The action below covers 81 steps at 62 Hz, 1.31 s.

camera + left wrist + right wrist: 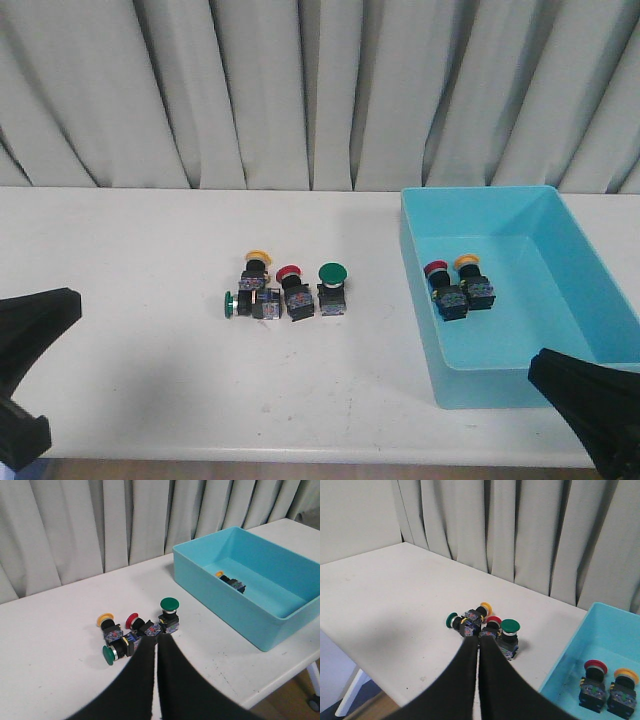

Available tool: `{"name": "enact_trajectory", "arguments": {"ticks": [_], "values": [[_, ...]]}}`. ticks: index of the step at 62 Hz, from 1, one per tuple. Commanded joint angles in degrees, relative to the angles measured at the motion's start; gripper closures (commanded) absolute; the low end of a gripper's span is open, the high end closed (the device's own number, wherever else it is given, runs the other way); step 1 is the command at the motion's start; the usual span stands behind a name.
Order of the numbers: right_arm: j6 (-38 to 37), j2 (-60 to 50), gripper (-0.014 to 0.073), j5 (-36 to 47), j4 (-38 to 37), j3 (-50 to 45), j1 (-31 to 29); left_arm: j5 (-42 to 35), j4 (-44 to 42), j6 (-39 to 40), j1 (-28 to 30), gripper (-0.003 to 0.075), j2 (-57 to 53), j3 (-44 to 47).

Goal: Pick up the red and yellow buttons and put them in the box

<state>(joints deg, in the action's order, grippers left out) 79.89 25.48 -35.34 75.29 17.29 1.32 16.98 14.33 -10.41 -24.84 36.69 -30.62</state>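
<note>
Currently, status:
Targets on table: yellow button (256,262) and red button (291,279), frame centre, clustered with two green switches (331,277).
Already placed: one red and one yellow switch inside the box (520,213), right side of frame.
Red button axis: cap toward the curtain, black body toward the robot.
Left gripper (156,642): fingers pressed together, empty, tips well away from the cluster.
Right gripper (478,642): same, closed, empty.
Nearer arm: judging by the front view, roughly a toss-up; cluster sits slightly left of centre.

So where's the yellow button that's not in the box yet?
In the front view, the yellow button sits near the table's middle, at the left back of the cluster, just behind the lying green button and left of the red button.
</note>
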Motion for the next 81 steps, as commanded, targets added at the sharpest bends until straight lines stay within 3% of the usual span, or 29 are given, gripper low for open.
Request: {"name": "enact_trajectory", "arguments": {"ticks": [1,36,44,51,62,73,81], "values": [[0.17,0.31,0.0596,0.12,2.51,1.56,-0.06,-4.38,0.8,0.61,0.32,0.0728,-0.72,-1.37],[0.17,0.31,0.0596,0.12,2.51,1.56,-0.06,-4.25,-2.23,0.58,0.32,0.0728,-1.44,-1.29],[0.17,0.31,0.0596,0.02,2.51,1.56,-0.06,-8.58,-3.91,-0.19,0.82,0.0728,-5.41,2.8],[0.17,0.31,0.0596,0.05,2.51,1.56,-0.06,-16.98,-3.61,1.49,4.62,0.0728,-10.6,11.71],[0.17,0.31,0.0596,-0.03,2.51,1.56,-0.06,-23.41,-3.64,6.59,12.47,0.0728,-21.28,26.78],[0.17,0.31,0.0596,-0.03,2.51,1.56,-0.06,-23.97,-3.71,6.57,18.43,0.0728,-31.51,34.07],[0.17,0.31,0.0596,-0.03,2.51,1.56,-0.06,-16.1,-4.34,4.47,22.12,0.0728,-36.99,33.9]]}}
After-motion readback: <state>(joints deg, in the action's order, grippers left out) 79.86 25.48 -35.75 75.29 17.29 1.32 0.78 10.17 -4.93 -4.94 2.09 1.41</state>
